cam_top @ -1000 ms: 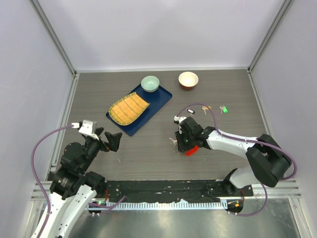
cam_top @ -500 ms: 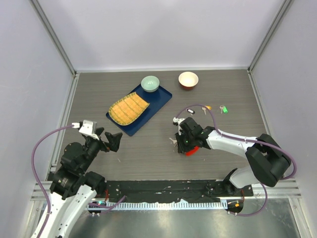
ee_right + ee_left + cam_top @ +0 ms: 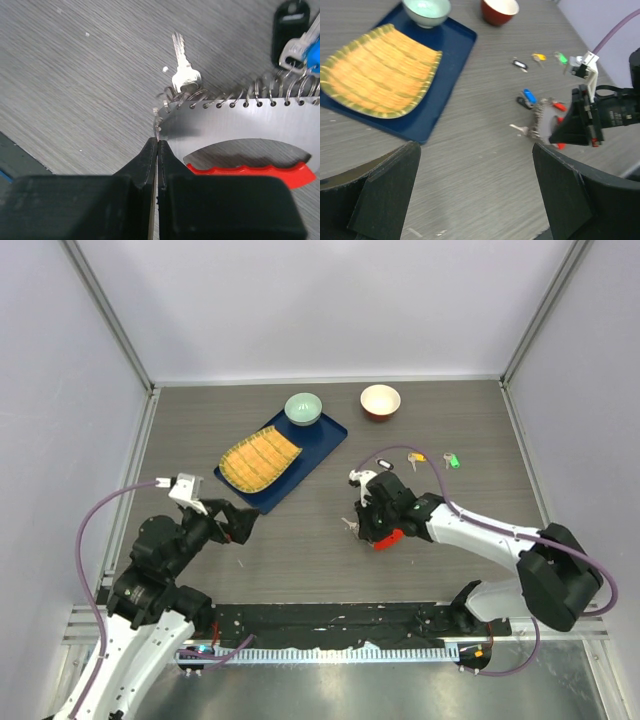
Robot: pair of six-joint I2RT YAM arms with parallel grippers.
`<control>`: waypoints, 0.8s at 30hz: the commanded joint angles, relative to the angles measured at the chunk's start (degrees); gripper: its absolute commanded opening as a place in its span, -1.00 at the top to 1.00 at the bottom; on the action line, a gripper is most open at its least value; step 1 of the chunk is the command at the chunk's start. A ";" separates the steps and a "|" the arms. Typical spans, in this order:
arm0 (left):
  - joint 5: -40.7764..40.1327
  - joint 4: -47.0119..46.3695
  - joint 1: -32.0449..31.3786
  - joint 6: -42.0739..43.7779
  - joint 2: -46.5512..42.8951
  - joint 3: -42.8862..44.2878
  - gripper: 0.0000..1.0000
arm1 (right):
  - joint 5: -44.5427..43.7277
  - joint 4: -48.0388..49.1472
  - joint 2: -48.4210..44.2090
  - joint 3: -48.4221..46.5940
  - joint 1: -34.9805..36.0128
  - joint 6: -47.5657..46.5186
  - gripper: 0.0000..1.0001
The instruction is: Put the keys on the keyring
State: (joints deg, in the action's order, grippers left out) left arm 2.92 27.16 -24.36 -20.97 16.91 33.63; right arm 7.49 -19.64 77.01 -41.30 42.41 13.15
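The keyring (image 3: pixel 235 117) is a flat silver plate edged with wire rings, with a red grip below it. It lies on the table (image 3: pixel 300 540) with a bare silver key, a black tag and a blue tag (image 3: pixel 529 95) on its rings. My right gripper (image 3: pixel 157 141) is shut, its tips pinching the plate's left corner. In the top view it (image 3: pixel 370 528) sits over the keyring (image 3: pixel 392 537). The loose keys lie beyond it: black (image 3: pixel 385 464), yellow (image 3: pixel 417 457), green (image 3: pixel 453 461). My left gripper (image 3: pixel 228 523) hangs open over bare table, nothing between its fingers (image 3: pixel 385 190).
A blue tray (image 3: pixel 318 445) at centre-left carries a yellow woven mat (image 3: pixel 258 460) and a pale green bowl (image 3: pixel 303 408). A red bowl (image 3: pixel 380 400) stands at the back. Grey walls close in the table on three sides.
My right gripper's jaws have closed onto the keyring's corner. The left arm has swung a little right and forward, still open.
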 commanded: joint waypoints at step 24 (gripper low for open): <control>15.01 -54.99 -16.86 -2.33 20.44 -17.72 -0.83 | 5.61 16.63 -22.08 0.07 11.81 -19.12 0.98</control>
State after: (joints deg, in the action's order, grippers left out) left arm 17.39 -16.43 -39.66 -31.44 34.94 15.46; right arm 10.92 -12.60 57.56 -42.33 53.89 -3.81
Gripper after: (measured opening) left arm 0.942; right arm 0.057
